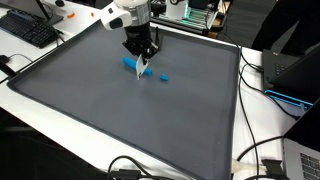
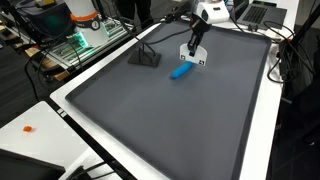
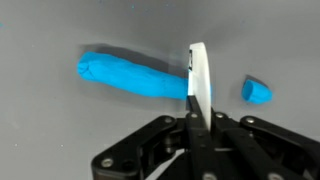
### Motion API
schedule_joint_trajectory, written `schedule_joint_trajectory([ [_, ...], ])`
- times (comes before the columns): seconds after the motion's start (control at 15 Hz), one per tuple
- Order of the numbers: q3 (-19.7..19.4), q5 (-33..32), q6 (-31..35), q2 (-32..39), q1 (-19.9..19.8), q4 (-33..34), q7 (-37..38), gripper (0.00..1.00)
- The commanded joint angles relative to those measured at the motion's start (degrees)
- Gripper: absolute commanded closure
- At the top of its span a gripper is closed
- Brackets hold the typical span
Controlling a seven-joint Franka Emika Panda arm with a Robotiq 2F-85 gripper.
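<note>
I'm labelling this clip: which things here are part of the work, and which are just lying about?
In use: gripper, white blade, blue clay roll, small blue piece, grey mat.
Lying about: keyboard, black stand, cables.

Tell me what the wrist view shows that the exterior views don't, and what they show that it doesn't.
Wrist view only: the white blade seen edge-on, clamped in the gripper and standing at the end of the blue roll.
Exterior views only: the whole grey mat, a keyboard beside it, and a black object on the mat.
Shared: the gripper, the blade, the roll, and a small blue piece lying apart from the roll.
</note>
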Motion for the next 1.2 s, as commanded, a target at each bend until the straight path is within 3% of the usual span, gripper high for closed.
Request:
schedule_joint_trajectory([
  [0.0, 0.0, -1.0, 2.6, 0.8, -0.2, -2.0, -0.6, 0.99],
  [0.53, 0.4, -0.3, 3.5, 2.1, -0.4, -2.6, -1.2, 0.99],
  [1.13, 3.8, 6.9, 1.5, 1.8, -2.5, -1.8, -6.9, 0.99],
])
